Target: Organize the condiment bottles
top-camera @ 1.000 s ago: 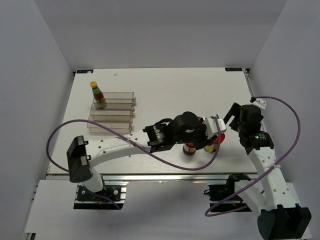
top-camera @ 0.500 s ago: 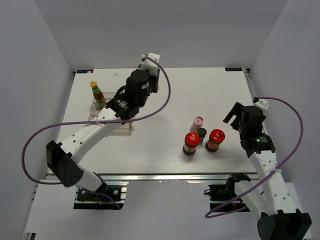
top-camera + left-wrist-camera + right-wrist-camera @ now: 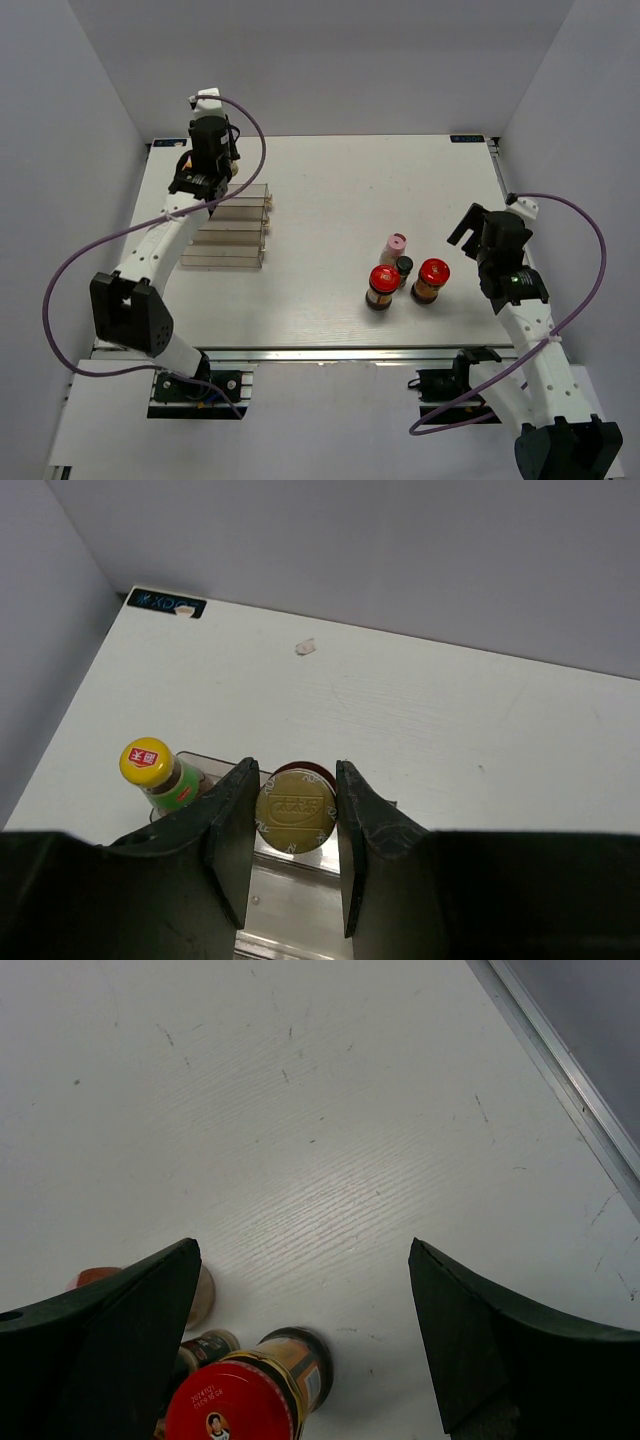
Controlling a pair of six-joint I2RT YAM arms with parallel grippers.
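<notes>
White tabletop (image 3: 330,190); left jaws clamp gold-lidded bottle (image 3: 295,808) at rack (image 3: 240,238); right jaws gape empty.

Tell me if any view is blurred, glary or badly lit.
Top external: sharp, evenly lit, with a glare strip along the table's near edge. Left wrist: the held gold-capped bottle is crisp, the fingers underexposed. Right wrist: crisp, the red-lidded jar cropped at the bottom.

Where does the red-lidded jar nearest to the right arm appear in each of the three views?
Top external: the red-lidded jar stands right of centre, the rightmost of its cluster.
Right wrist: the jar is at the bottom edge, left of centre, with its red lid facing the camera.
Left wrist: it is not in this view.
Shared landmark: the dark-capped bottle stands just left of the jar in both views.
</notes>
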